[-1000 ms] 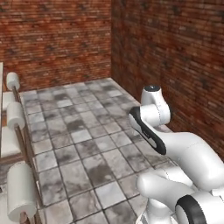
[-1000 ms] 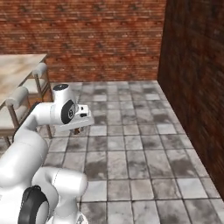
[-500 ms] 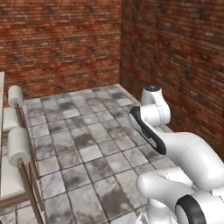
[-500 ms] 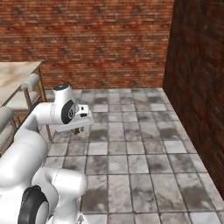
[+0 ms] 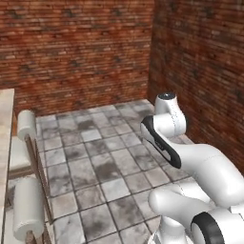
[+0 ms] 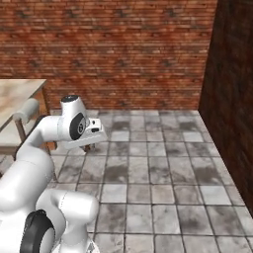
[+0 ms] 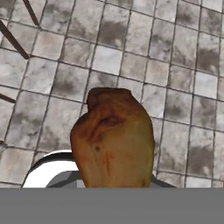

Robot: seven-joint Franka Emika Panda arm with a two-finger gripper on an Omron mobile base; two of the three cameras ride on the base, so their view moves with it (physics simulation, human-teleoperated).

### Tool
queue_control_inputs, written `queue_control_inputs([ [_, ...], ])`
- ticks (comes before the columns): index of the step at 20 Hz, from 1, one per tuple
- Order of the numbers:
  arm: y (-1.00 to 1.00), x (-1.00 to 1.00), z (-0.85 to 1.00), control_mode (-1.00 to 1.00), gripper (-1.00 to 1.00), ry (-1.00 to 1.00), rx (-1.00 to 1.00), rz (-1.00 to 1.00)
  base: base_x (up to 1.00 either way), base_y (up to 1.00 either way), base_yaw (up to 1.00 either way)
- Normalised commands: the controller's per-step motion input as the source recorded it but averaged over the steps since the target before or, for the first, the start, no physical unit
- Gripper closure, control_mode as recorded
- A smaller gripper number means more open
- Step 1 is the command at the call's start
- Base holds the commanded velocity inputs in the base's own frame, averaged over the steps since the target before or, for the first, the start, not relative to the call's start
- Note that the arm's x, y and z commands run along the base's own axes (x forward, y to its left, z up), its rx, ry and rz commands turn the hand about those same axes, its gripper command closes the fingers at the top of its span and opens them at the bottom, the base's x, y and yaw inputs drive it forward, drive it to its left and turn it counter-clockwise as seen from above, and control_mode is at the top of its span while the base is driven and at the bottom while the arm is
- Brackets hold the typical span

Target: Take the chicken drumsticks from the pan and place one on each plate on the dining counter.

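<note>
One golden-brown chicken drumstick [image 7: 113,140] fills the middle of the hand view, thick end toward the camera, held above the tiled floor. My gripper [image 6: 89,146] is shut on it, with the hand tucked close in front of the arm's upper joint in the right base view. The fingertips are hidden behind the meat. A corner of the dining counter [image 6: 17,94], beige-marbled, shows at the left of the right base view, and its edge [image 5: 5,143] runs down the left border of the left base view. The pan and the plates are out of view.
Padded stools [image 5: 28,209] with wooden legs stand along the counter, one more further back [image 5: 27,124]. A stool [image 6: 27,109] sits left of the arm. Red brick walls close off the back and right. Grey tiled floor [image 6: 158,168] lies open ahead.
The whole picture has shifted, so the base has driven forward: the wall corner slid right and the counter and stools came closer at the left. The arm's pose and the grip look unchanged.
</note>
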Motion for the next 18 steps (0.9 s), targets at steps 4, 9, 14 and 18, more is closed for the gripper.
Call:
queue_control_inputs([
  [4,0.0,0.0,0.0,1.0,1.0,0.0,0.0,0.0,1.0,0.0,0.13],
  [9,0.0,0.0,0.0,1.0,1.0,0.0,0.0,0.0,1.0,0.04,0.11],
  [14,0.0,0.0,0.0,1.0,1.0,0.0,0.0,0.0,1.0,0.06,0.16],
  [18,0.0,0.0,0.0,1.0,1.0,0.0,0.0,0.0,1.0,0.04,0.19],
])
